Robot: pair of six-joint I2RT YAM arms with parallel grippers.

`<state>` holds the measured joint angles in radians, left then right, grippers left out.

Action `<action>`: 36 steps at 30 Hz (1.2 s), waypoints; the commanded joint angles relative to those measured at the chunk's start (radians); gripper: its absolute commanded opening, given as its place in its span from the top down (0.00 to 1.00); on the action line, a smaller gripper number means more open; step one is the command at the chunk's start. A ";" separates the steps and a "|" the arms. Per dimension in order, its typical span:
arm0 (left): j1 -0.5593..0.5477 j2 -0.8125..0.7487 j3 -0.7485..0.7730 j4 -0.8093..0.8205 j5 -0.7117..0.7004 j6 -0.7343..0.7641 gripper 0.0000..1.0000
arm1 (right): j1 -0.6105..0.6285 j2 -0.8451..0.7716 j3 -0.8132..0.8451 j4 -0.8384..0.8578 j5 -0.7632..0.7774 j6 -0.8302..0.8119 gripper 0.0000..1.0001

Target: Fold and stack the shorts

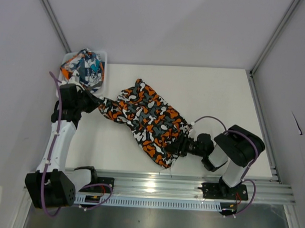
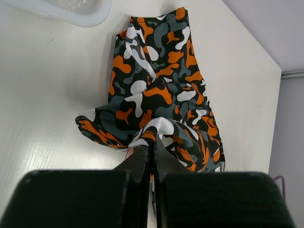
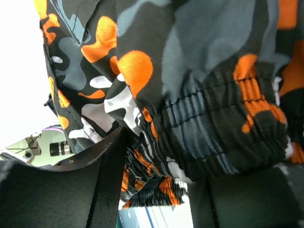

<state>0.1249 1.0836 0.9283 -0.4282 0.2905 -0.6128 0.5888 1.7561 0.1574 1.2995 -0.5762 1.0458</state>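
The camouflage shorts (image 1: pixel 147 116) lie crumpled and slanted across the middle of the table, stretched between my two grippers. My left gripper (image 1: pixel 100 103) is shut on their upper-left edge. In the left wrist view the jaws (image 2: pixel 152 149) pinch a fold of the cloth (image 2: pixel 161 80). My right gripper (image 1: pixel 181 145) sits at the lower-right end, closing on the bunched elastic waistband (image 3: pixel 190 71) that fills the gap between its fingers (image 3: pixel 95 190). The teal, orange and white shorts (image 1: pixel 89 67) lie in the basket at the back left.
A white mesh basket (image 1: pixel 103 57) stands in the table's far left corner, just behind my left arm; its rim (image 2: pixel 80 14) shows in the left wrist view. Grey walls enclose the table on three sides. A metal rail (image 1: pixel 190 188) runs along the near edge.
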 commanded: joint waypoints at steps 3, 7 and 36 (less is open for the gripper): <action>0.012 -0.027 0.003 0.019 -0.007 -0.007 1.00 | 0.062 -0.044 -0.038 0.258 0.104 0.023 0.61; 0.012 -0.031 0.001 0.019 -0.005 -0.010 1.00 | 0.129 -0.092 -0.064 0.261 0.228 0.049 0.89; 0.013 -0.175 0.115 0.177 0.311 -0.119 1.00 | -0.161 -0.992 0.779 -1.590 0.069 -0.613 1.00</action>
<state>0.1276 0.9447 0.9745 -0.3614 0.5053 -0.6865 0.4744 0.7582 0.7750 -0.0704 -0.4614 0.5449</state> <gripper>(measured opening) 0.003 0.012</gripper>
